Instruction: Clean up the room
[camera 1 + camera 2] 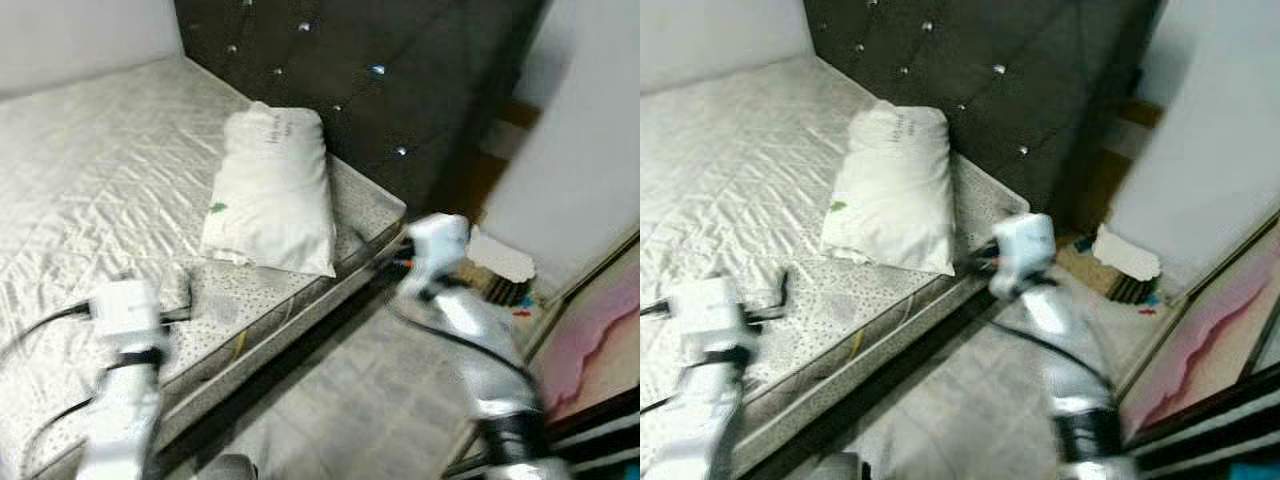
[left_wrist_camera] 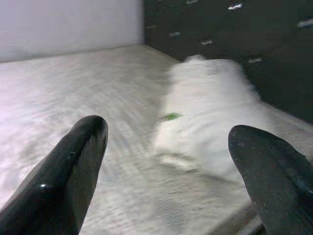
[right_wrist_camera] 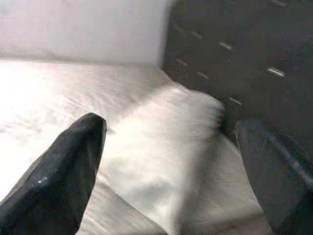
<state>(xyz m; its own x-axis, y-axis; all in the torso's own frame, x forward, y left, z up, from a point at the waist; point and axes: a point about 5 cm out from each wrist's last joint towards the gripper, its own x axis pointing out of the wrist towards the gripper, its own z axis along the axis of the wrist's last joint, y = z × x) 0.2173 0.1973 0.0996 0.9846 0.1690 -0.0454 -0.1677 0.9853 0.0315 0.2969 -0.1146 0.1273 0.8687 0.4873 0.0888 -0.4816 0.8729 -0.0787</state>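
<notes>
Early stage: 1 pillow (image 1: 270, 190) lies on the bare mattress (image 1: 90, 190) at the headboard (image 1: 400, 80) corner, untouched. Left gripper (image 2: 166, 161) fingers apart, over the mattress's near edge. Right gripper (image 3: 166, 161) apart too, empty, at the bed corner. Litter (blurred) on the floor (image 1: 340, 400) by the wall remains.

Bare quilted mattress (image 1: 90, 190), white pillow (image 1: 270, 190) lying by dark tufted headboard (image 1: 380, 80)
</notes>
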